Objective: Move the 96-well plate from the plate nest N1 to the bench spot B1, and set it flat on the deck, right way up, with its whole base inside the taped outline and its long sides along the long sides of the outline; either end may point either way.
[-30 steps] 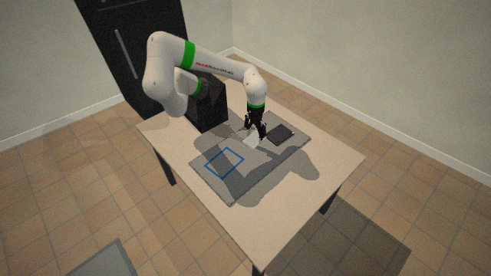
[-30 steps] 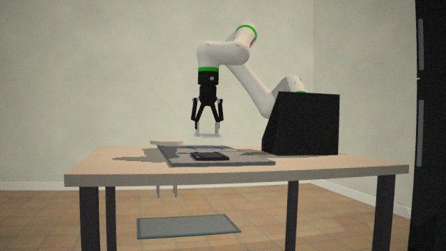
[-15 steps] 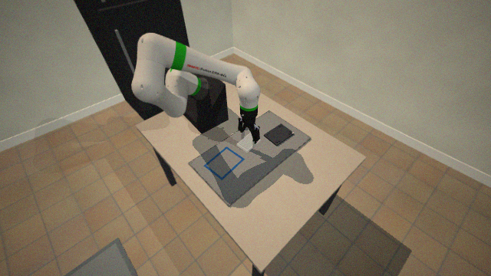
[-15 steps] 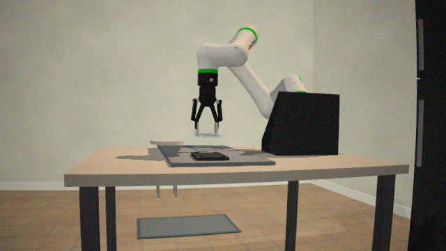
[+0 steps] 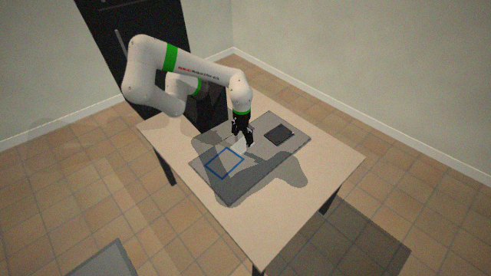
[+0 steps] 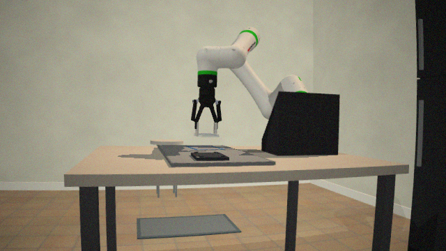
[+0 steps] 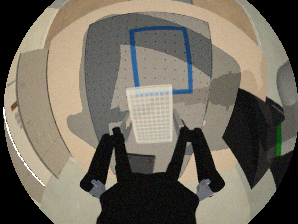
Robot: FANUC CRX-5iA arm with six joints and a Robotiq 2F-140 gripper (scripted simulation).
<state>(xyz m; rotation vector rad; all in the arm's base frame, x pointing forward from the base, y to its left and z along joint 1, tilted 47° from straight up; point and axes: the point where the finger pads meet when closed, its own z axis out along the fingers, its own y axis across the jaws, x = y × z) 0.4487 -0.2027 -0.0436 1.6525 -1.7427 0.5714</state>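
Note:
My gripper (image 5: 244,142) is shut on the white 96-well plate (image 5: 240,146) and holds it level in the air above the grey deck (image 5: 249,155). In the wrist view the plate (image 7: 150,113) sits between my fingers, its far edge just over the near line of the blue taped outline B1 (image 7: 161,59). In the top view the outline (image 5: 224,162) lies to the lower left of the plate. The black plate nest N1 (image 5: 278,134) stands empty at the deck's right end. From the side, the plate (image 6: 206,134) hangs well above the deck, with the nest (image 6: 210,156) below in front.
A black box (image 6: 301,123) holding the arm's base stands at the table's back. A round stool stands beyond the table. A grey mat (image 6: 186,226) lies on the floor beside the table.

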